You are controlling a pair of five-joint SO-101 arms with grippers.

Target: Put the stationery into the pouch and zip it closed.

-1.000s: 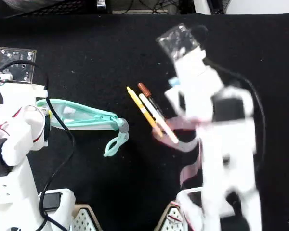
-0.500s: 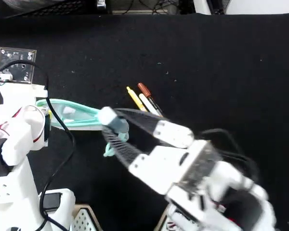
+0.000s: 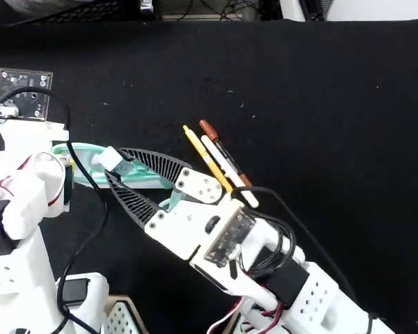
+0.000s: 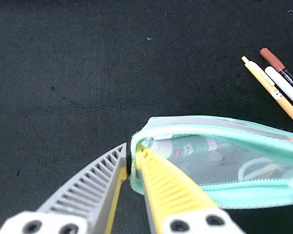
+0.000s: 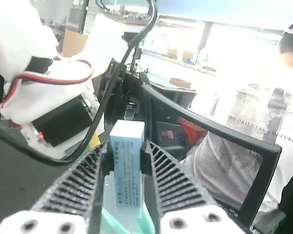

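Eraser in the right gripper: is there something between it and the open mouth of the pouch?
Nothing visible. The right gripper holds the eraser over the pouch, whose mouth gapes open. The left gripper pinches only the end of the rim, off to one side.

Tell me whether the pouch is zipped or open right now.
Open. The pouch has its zipper edges apart, showing a green-labelled tube inside, while the left gripper pinches its end.
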